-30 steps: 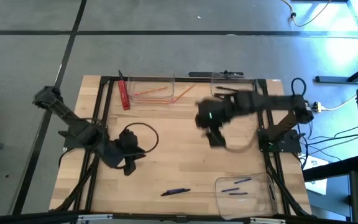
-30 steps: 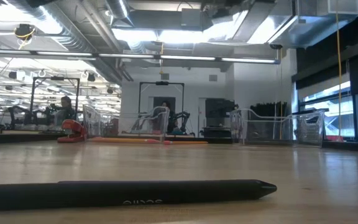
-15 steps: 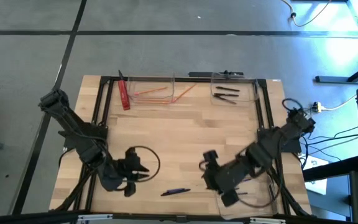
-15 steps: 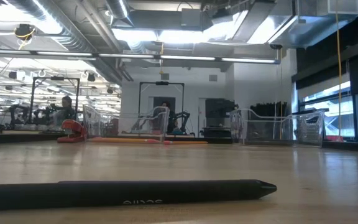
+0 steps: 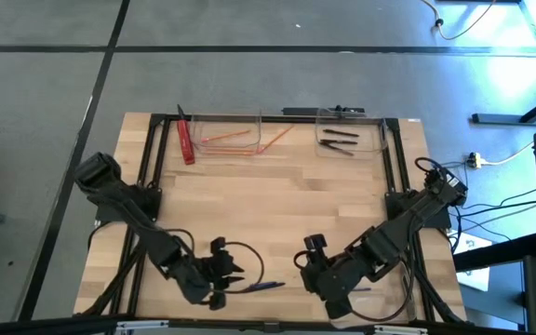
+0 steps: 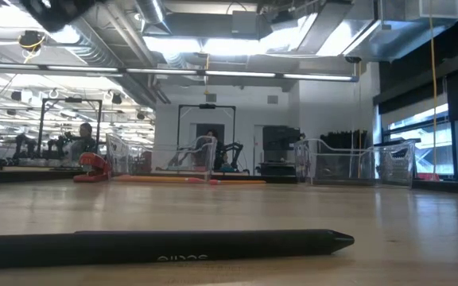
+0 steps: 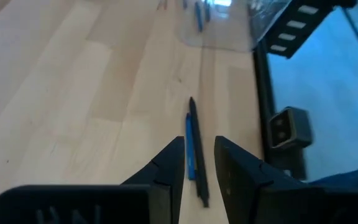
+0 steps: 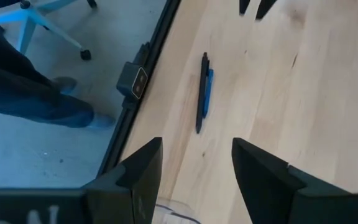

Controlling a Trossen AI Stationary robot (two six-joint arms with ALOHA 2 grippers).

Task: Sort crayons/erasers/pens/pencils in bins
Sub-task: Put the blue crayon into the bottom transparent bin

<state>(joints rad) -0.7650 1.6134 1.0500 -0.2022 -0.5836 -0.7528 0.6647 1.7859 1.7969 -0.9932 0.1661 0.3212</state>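
Observation:
Two pens, one black (image 7: pixel 197 155) and one blue (image 7: pixel 189 146), lie side by side on the wood near the table's front edge (image 5: pixel 263 287). My left gripper (image 5: pixel 235 276) is just left of them, slanting down, its fingers a little apart (image 7: pixel 199 142) and in line with the pens, touching nothing. My right gripper (image 5: pixel 310 277) hangs half open (image 8: pixel 194 149) to the right of the pens (image 8: pixel 202 93). In the low view the black pen (image 6: pixel 165 246) lies across the foreground. A clear bin (image 7: pixel 222 31) with blue pens stands at the near right, mostly under my right arm.
At the far edge stand a bin with orange pencils (image 5: pixel 226 138) and a bin with dark pens (image 5: pixel 347 140). A red bar (image 5: pixel 186 141) lies left of them. The black frame rail (image 8: pixel 143 68) runs along the near edge, and a person's legs show beyond it.
My left gripper has moved down and toward the table's near right, ending just left of the pens. My right gripper has swung from the far middle of the table to the near edge, right of the pens and over the near-right bin. The pens have stayed where they were.

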